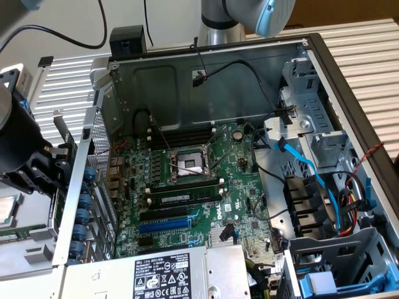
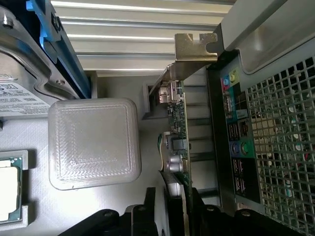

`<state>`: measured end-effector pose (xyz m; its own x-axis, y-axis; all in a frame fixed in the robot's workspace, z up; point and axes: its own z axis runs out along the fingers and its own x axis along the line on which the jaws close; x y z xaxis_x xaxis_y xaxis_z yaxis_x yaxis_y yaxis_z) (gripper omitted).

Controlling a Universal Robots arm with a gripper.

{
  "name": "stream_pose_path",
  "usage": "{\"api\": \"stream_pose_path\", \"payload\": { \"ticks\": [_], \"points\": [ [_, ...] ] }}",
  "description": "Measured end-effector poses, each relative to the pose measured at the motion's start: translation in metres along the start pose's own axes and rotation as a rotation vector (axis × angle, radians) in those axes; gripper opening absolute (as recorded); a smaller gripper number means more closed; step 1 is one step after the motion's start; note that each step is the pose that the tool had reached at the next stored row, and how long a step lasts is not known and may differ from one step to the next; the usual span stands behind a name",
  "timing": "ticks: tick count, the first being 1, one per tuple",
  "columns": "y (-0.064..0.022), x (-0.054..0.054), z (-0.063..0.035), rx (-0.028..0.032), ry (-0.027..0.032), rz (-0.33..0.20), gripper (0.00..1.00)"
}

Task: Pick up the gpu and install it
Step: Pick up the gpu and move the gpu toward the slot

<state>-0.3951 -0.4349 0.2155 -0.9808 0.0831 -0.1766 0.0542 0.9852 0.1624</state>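
One arm does the work here, and its end effector [image 2: 172, 210] sits outside the computer case [image 1: 312, 50], on the exterior view's left, right at the gpu [image 2: 179, 130]. The gpu stands on edge just beside the case's rear port panel [image 2: 236, 142], well apart from the motherboard [image 1: 206, 180] that lies inside the case. In the wrist view the gpu is seen edge-on. Its long axis runs straight away from the end effector, with the silver bracket [image 2: 194, 49] at the far end and the near end passing between the two fingers [image 2: 147, 214]. The ribbed tabletop [image 2: 138, 44] shows beyond the bracket. The jaws stand apart, one on each side of the gpu, and a sliver of gap shows on the side away from the case. I judge them open around the gpu rather than clamped on it. A white square block [image 2: 93, 142] lies near the gpu on that same side, with a processor chip [image 2: 7, 189] farther out.
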Motion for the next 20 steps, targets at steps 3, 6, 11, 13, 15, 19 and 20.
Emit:
{"api": "stream_pose_path", "payload": {
  "ticks": [3,6,11,13,15,19,20],
  "points": [
    [-0.0001,0.0,0.0007,-0.0001,-0.0002,0.0,0.38],
    [-0.0002,0.0,0.0011,0.0,0.0001,0.0,0.3],
    [-0.0003,0.0,0.0011,-0.0028,-0.0002,0.0,0.29],
    [0.0002,0.0,-0.0023,-0.0064,0.0001,0.001,0.29],
    [0.001,-0.001,-0.0085,-0.009,0.0001,0.002,0.29],
    [0.0024,-0.004,-0.0231,-0.0106,0.0005,0.002,0.29],
    [0.0027,-0.005,-0.027,-0.011,0.0005,0.002,0.29]
  ]
}}
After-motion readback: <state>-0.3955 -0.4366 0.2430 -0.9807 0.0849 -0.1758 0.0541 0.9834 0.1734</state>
